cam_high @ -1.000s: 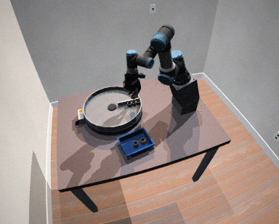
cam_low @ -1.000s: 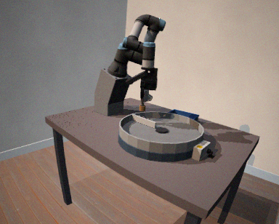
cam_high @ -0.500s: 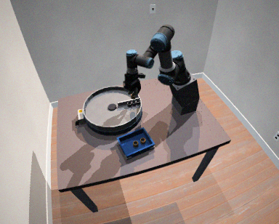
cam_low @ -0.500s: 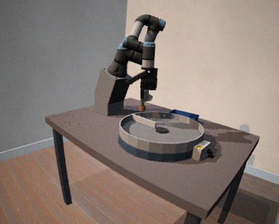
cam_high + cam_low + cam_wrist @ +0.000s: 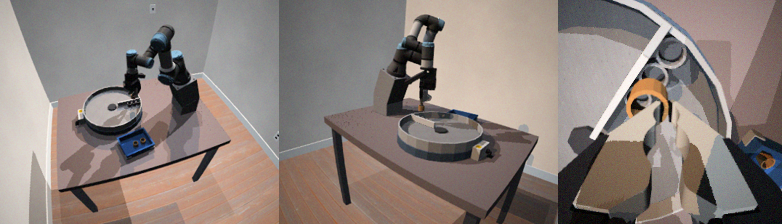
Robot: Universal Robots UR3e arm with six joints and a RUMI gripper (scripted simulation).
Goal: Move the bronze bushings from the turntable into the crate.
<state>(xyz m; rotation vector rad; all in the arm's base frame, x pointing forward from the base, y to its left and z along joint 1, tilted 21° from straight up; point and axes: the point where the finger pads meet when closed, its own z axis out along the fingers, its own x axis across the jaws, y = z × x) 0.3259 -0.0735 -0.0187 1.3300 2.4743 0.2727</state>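
My gripper (image 5: 665, 101) is shut on the wall of a bronze bushing (image 5: 647, 96) and holds it a little above the turntable (image 5: 112, 109) near its rim on the robot's side. The held bushing also shows in the exterior view (image 5: 421, 107) under the gripper (image 5: 421, 102). Steel bushings (image 5: 672, 56) lie below it against a white guide bar (image 5: 633, 80), also seen in the top view (image 5: 132, 102). The blue crate (image 5: 136, 140) stands in front of the turntable and holds two bronze bushings (image 5: 139, 142).
The robot's grey base block (image 5: 185, 95) stands at the table's right rear. A small white control box (image 5: 80, 113) with a yellow button sits at the turntable's left edge. A dark hub (image 5: 112, 107) marks the turntable's centre.
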